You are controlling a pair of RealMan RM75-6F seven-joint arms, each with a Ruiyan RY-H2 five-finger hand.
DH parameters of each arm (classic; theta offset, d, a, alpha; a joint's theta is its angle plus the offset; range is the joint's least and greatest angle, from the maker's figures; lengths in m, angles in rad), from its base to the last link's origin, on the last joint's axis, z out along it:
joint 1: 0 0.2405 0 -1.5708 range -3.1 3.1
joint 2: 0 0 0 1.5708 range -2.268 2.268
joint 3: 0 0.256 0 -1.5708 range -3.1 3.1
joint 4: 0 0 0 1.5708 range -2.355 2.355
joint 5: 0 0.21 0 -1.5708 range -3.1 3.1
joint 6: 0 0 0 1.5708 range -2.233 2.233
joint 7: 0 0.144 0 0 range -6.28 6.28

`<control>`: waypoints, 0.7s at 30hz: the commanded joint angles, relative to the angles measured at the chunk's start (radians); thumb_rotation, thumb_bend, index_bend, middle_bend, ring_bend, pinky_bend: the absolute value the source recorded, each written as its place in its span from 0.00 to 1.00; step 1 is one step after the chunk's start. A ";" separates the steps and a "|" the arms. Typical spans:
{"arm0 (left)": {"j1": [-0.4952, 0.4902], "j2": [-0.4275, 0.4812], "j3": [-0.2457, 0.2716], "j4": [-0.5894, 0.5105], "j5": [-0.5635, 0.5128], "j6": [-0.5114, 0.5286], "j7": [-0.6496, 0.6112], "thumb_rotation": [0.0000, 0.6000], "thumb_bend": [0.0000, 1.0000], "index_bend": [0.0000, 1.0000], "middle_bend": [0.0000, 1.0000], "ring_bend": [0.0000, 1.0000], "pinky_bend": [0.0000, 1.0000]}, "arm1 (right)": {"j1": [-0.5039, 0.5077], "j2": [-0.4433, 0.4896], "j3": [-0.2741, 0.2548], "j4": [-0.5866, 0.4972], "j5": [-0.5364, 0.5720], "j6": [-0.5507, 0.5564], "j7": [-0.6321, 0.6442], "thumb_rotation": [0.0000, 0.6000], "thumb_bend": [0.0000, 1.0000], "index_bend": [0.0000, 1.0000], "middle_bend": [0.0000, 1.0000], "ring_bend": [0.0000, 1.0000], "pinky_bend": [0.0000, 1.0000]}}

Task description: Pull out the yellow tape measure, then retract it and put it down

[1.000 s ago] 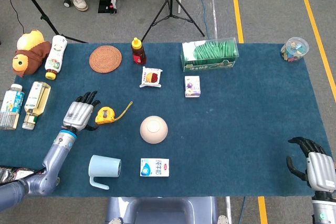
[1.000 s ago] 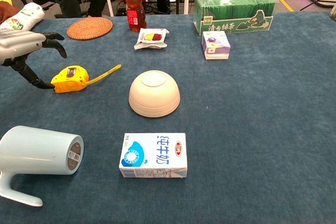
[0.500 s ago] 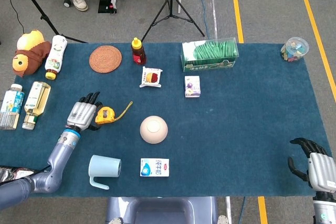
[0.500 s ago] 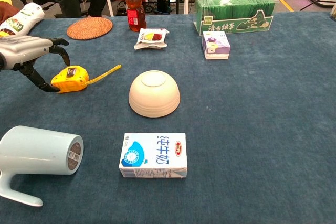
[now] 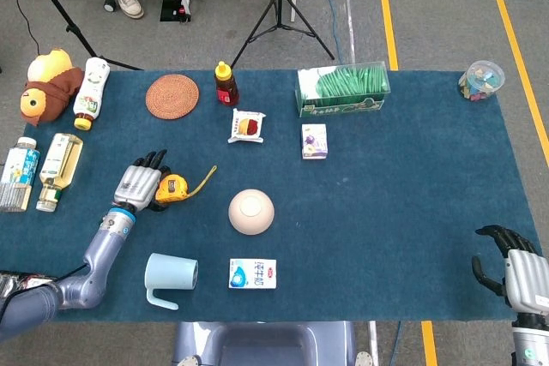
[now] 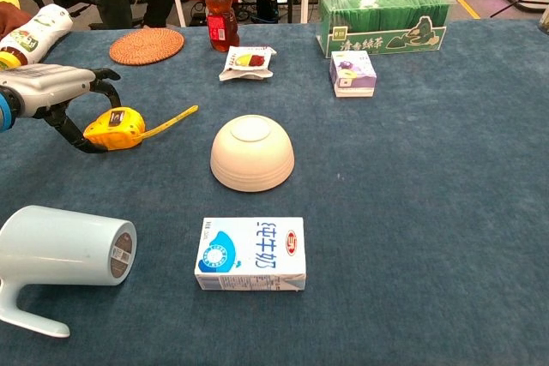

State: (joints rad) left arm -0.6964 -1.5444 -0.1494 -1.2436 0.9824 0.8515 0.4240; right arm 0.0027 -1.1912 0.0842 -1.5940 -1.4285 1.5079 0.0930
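The yellow tape measure [image 5: 171,188] [image 6: 116,126] lies on the blue tablecloth left of centre, with a short length of yellow blade [image 6: 171,119] sticking out to the right. My left hand [image 5: 137,183] [image 6: 53,94] is right against its left side. The fingers [image 6: 105,75] reach past the far side of the case and the thumb [image 6: 84,144] reaches along its near side, but they are not closed on it. My right hand [image 5: 516,270] hangs at the table's near right corner, away from everything, fingers loosely apart and holding nothing.
An upturned cream bowl [image 6: 252,153] sits just right of the blade tip. A pale blue mug [image 6: 62,250] lies on its side near the front left, with a milk carton [image 6: 250,254] beside it. Bottles [image 5: 60,159] line the left edge, and a honey bottle [image 6: 221,8], a woven coaster [image 6: 146,45] and a snack packet [image 6: 246,62] are behind.
My left hand has slid right and closed in on the tape measure, fingers now curving behind its case. The tape measure and right hand have not moved.
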 commanded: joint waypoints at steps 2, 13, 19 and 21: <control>0.003 -0.007 0.004 0.013 0.006 0.005 -0.018 0.92 0.22 0.37 0.00 0.00 0.15 | -0.002 0.003 0.001 -0.006 -0.001 0.005 -0.005 0.98 0.43 0.31 0.29 0.24 0.24; 0.010 0.050 0.016 -0.036 0.041 0.042 -0.005 0.91 0.25 0.44 0.00 0.00 0.16 | -0.006 0.006 0.004 -0.010 -0.005 0.014 -0.003 0.98 0.43 0.31 0.29 0.24 0.24; -0.002 0.118 0.039 -0.102 0.035 0.070 0.126 0.91 0.25 0.44 0.00 0.00 0.16 | -0.008 0.004 0.004 -0.003 -0.007 0.016 0.009 0.98 0.43 0.31 0.29 0.24 0.24; -0.005 0.131 0.044 -0.116 0.028 0.075 0.160 0.92 0.26 0.44 0.00 0.00 0.16 | -0.008 0.003 0.004 0.000 -0.007 0.016 0.013 0.98 0.43 0.31 0.29 0.24 0.24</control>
State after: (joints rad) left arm -0.6956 -1.4357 -0.1158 -1.3370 1.0170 0.9149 0.5486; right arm -0.0051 -1.1875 0.0883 -1.5944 -1.4356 1.5239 0.1053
